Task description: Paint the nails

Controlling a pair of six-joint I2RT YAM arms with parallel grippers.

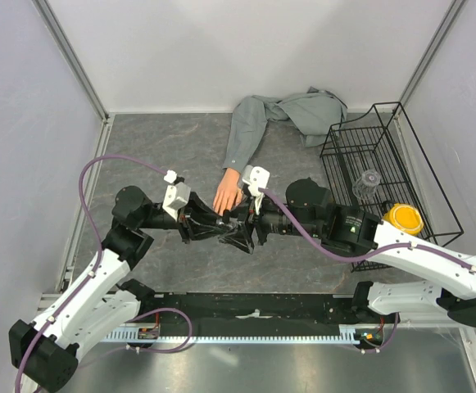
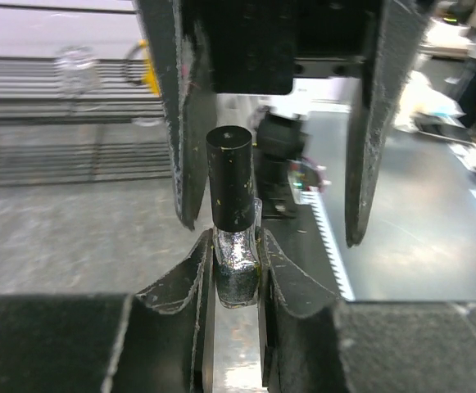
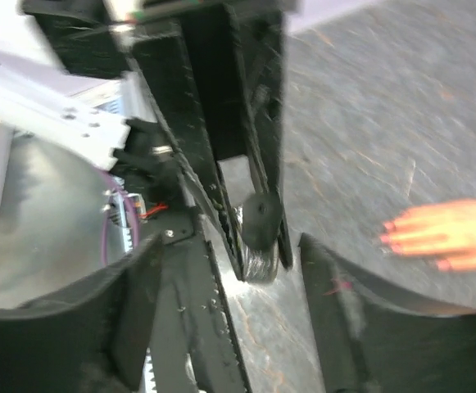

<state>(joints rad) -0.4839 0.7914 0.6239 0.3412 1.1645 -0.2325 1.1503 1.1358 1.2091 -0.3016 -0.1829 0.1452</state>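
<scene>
The nails (image 3: 390, 229) sit at the frame's right edge, apart from the wide-open right gripper (image 3: 229, 241); the left wrist view misses them, showing the left gripper (image 2: 236, 250) clamped on a black-capped bottle (image 2: 231, 180).

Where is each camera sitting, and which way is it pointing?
Top external: above and behind the arms, looking down on left arm, right arm, mannequin hand.
Left wrist: on the left arm, facing rightward; left fingers clamp the bottle.
Right wrist: on the right arm, facing leftward between open right fingers.
Both wrist views share the bottle.
</scene>
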